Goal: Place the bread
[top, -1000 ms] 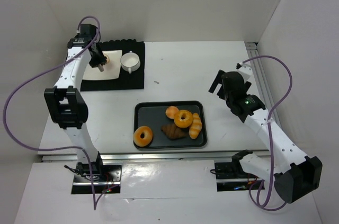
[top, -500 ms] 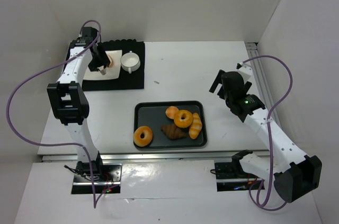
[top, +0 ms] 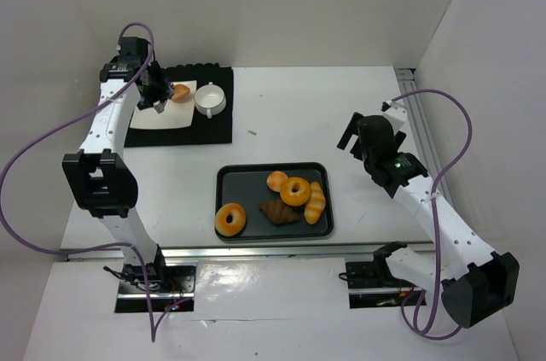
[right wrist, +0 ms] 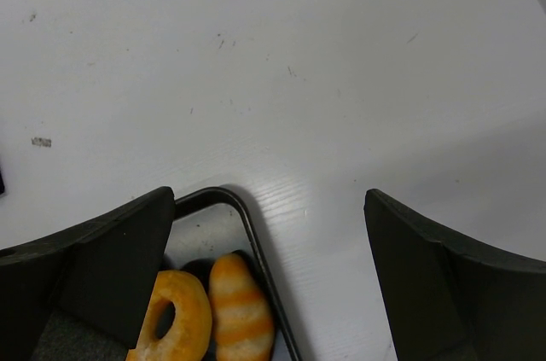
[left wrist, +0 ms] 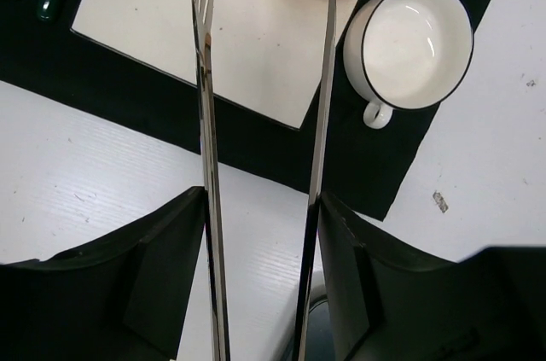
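On the white surface (top: pixel 341 105), the black mat (top: pixel 217 126) lies at the far left and the dark tray (top: pixel 223 175) in the middle. On the mat you have the white plate (top: pixel 162 118) and, just beside it, the cup (top: pixel 208 99). One bun (top: pixel 181 91) lies on the far part of the plate. The second bun (top: pixel 276 180) is in the tray, just beside a ring donut (top: pixel 296 191).

The left jaws stand apart over the plate and hold metal tongs, and in the wrist view one thin arm of the tongs crosses in front of the bun on the plate. The right jaws hang wide and empty near the tray's far right corner.

I think the danger is this: if you pull the left arm away low or sideways, the tongs can push the bun off the plate or against the cup. Lift first. At the tray, a careless closing may catch the donut together with the second bun.
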`<control>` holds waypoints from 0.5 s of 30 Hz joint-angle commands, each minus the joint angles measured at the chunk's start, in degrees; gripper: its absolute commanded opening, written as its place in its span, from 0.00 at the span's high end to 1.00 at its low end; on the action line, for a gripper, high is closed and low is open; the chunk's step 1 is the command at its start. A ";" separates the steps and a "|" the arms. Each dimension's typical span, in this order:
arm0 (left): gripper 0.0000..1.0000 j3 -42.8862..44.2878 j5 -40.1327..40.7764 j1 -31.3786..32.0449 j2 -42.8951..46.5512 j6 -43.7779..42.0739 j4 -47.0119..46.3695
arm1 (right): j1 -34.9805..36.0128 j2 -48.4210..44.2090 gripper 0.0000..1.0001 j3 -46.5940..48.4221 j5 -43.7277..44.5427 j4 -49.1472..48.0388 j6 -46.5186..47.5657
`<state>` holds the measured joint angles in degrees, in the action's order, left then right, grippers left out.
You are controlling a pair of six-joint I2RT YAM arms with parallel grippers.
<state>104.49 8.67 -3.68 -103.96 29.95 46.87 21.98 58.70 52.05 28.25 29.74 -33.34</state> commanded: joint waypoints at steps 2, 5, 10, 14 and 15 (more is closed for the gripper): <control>0.34 -0.16 -2.33 1.22 4.11 -1.91 -1.34 | 0.43 -1.92 0.01 0.51 0.67 -0.73 0.47; 0.35 -1.56 -4.62 5.60 7.45 -5.15 -1.34 | 0.43 -1.92 0.01 0.51 0.67 -0.73 0.47; 0.39 -11.28 -10.15 15.96 16.14 -7.80 -2.31 | 0.43 -1.92 0.01 -0.02 0.67 -0.73 -0.06; 0.39 -19.13 -16.63 23.27 23.18 -9.39 -3.10 | 0.43 -2.45 0.01 -0.02 0.67 -0.73 -0.06; 0.39 -20.28 -17.80 24.33 23.89 -9.39 -3.10 | 0.43 -2.45 0.01 -0.02 0.67 -0.73 -0.06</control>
<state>87.13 -2.50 18.61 -83.46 22.76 45.30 21.98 58.11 52.05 28.23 29.76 -33.39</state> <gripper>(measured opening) 0.617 0.992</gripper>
